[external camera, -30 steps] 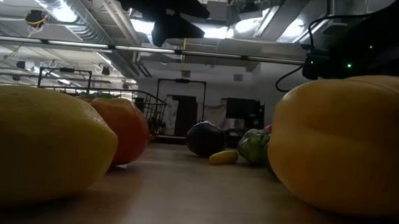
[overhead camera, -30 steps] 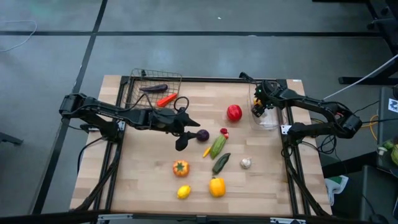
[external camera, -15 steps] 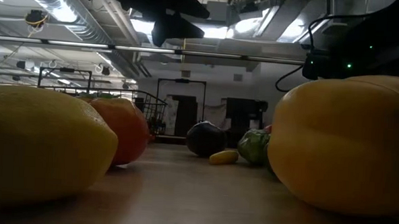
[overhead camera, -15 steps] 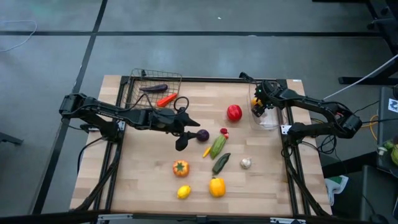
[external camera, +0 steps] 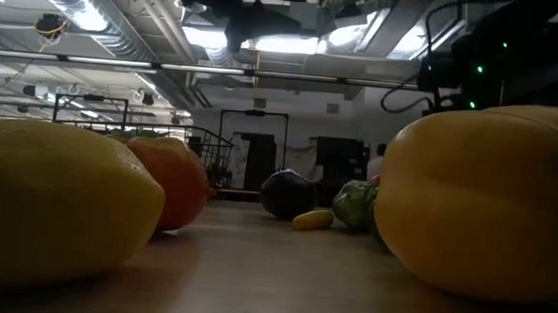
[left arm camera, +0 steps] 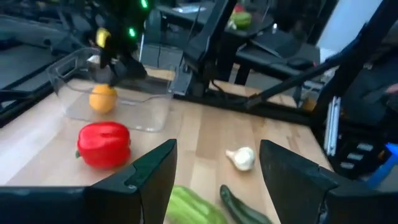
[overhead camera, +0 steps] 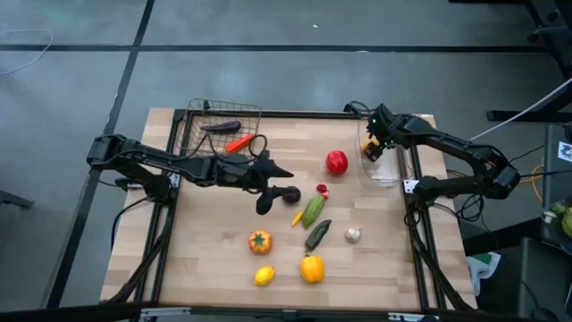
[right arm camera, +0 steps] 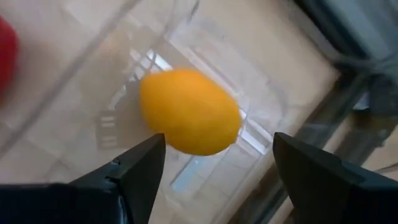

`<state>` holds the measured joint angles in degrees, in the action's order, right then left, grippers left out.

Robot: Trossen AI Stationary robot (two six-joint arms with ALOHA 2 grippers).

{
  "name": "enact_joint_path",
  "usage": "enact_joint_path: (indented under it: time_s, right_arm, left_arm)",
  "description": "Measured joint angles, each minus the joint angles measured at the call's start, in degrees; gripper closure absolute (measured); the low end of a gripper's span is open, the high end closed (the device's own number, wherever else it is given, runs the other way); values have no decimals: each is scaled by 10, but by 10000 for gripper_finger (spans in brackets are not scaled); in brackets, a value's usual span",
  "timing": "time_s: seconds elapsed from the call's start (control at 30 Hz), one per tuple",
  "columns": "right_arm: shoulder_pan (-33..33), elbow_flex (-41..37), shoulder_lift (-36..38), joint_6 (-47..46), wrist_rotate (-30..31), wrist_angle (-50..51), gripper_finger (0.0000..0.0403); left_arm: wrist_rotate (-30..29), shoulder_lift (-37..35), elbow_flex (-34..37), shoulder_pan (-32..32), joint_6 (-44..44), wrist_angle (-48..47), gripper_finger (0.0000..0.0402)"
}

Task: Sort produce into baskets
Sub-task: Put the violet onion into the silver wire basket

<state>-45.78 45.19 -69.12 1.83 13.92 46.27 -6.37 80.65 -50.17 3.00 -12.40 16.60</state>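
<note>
The clear basket (overhead camera: 384, 165) stands at the table's far right with an orange-yellow fruit (right arm camera: 189, 112) lying on its floor. My right gripper (overhead camera: 374, 143) hangs open above that fruit, touching nothing. The wire basket (overhead camera: 221, 130) at the far left holds a purple eggplant (overhead camera: 222, 127) and an orange carrot (overhead camera: 239, 142). My left gripper (overhead camera: 277, 190) hovers open at mid-table, beside a dark purple piece (overhead camera: 291, 193). Its fingers (left arm camera: 149, 177) are spread, nothing between them.
Loose produce lies on the table: red pepper (overhead camera: 336, 161), small red piece (overhead camera: 322, 190), green vegetable (overhead camera: 312, 211), dark cucumber (overhead camera: 317, 234), garlic (overhead camera: 353, 234), orange tomato (overhead camera: 259, 241), lemon (overhead camera: 264, 275), yellow pepper (overhead camera: 311, 268). Black frame rails border the table.
My right gripper has risen from the clear basket, still open, while the orange-yellow fruit stays inside on the floor. My left gripper has tipped slightly in place.
</note>
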Motion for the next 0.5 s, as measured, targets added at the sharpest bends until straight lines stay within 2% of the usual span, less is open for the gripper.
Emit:
enact_joint_path:
  time_s: [0.23,0.33,0.5]
  right_arm:
    - [0,72,0,0,-17,18,107]
    - [0,87,0,0,-37,18,106]
    - [1,93,0,0,-85,18,107]
  left_arm:
    - [3,47,-3,-1,15,65,176]
    - [2,55,-3,-11,38,66,176]
    - [1,55,-3,-29,27,55,176]
